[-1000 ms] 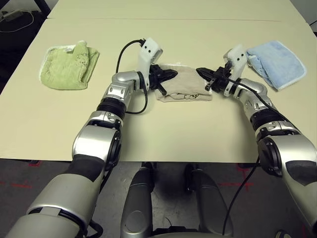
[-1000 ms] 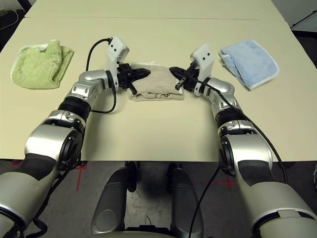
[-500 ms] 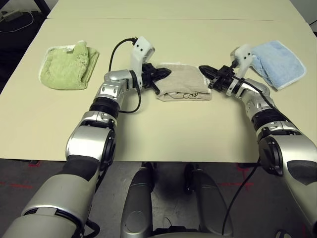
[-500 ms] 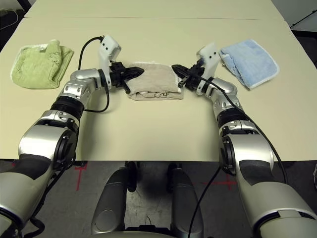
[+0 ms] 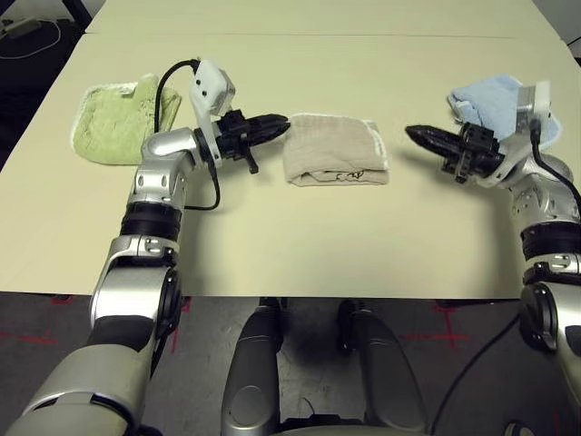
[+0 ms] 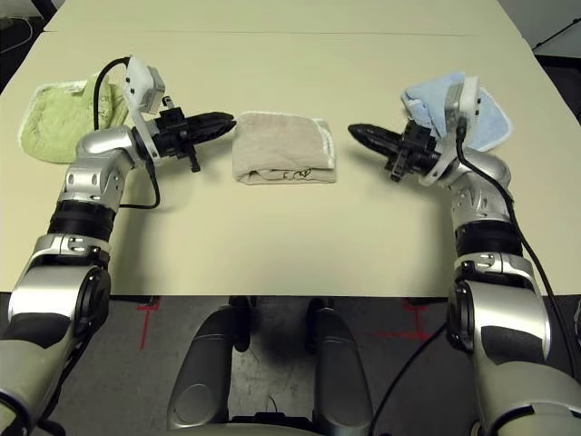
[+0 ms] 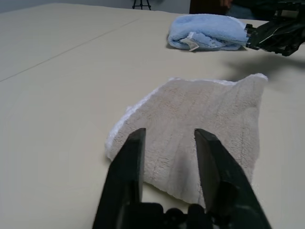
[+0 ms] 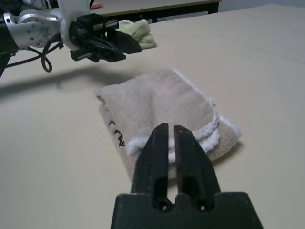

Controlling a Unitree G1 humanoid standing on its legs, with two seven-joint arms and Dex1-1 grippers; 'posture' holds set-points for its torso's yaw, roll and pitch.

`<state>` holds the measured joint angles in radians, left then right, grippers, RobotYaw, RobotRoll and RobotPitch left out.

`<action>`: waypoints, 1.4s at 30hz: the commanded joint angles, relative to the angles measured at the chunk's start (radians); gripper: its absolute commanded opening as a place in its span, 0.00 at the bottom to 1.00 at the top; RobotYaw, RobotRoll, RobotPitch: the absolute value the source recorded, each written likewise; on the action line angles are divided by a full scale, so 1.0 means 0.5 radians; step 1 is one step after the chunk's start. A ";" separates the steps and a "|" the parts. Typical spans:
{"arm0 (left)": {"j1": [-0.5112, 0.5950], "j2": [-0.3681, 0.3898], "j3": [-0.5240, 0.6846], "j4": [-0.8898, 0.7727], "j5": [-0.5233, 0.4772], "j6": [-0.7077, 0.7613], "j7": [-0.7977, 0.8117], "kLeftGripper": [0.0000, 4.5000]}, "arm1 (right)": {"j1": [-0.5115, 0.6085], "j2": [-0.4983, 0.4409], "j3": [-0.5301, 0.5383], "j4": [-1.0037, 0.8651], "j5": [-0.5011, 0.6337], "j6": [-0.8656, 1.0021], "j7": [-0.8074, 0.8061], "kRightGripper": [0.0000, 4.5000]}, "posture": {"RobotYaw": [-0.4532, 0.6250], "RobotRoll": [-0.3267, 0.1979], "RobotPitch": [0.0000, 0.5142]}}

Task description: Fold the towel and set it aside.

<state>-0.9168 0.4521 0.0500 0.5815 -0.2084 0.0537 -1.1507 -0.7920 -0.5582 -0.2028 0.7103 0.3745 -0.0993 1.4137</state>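
The near strip of the desk [image 5: 300,254] is bare, tan and smooth. Just past it, in the middle, the beige towel [image 5: 334,151] lies folded into a thick rectangle, flat on the desk and free of both grippers. Its near folded edge carries a small dark stitched logo [image 5: 348,175], a short line of looping marks too small to read as letters, and a white stitched border shows along the right-hand end and the far edge. The left gripper [image 5: 277,125] hangs just off the towel's left end, pointing level toward it; in the left wrist view its jaws stand moderately apart with nothing between them, the towel lying beyond the fingertips [image 7: 136,138]. The right gripper [image 5: 419,136] is off to the right, apart from the towel's right end and pointing back at it; in the right wrist view its jaws are narrow, only a thin slit between the two black fingers [image 8: 159,143], and they hold nothing. Farther back on the left lies a bunched light green towel [image 5: 123,123], partly behind the left arm. On the far right sits a folded light blue towel [image 5: 486,98], just behind the right wrist.
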 commanded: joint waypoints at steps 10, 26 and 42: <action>0.192 0.150 -0.090 -0.098 0.012 -0.097 -0.139 1.00 | -0.016 -0.120 0.131 0.186 -0.120 -0.210 0.152 0.99 | 0.47 0.62 0.50; 0.269 0.159 -0.042 -0.191 -0.107 0.180 -0.031 1.00 | 0.055 -0.086 0.051 0.111 0.019 0.177 -0.029 0.99 | 0.48 0.62 0.47; 0.310 0.251 -0.104 -0.216 -0.044 -0.069 -0.124 1.00 | -0.179 0.054 0.028 0.196 0.184 1.343 -0.381 0.99 | 0.51 0.62 0.49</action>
<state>-0.7867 0.5672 0.0116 0.4948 -0.2366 0.0349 -1.1933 -0.8806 -0.5356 -0.1710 0.7836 0.4563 0.5466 1.2485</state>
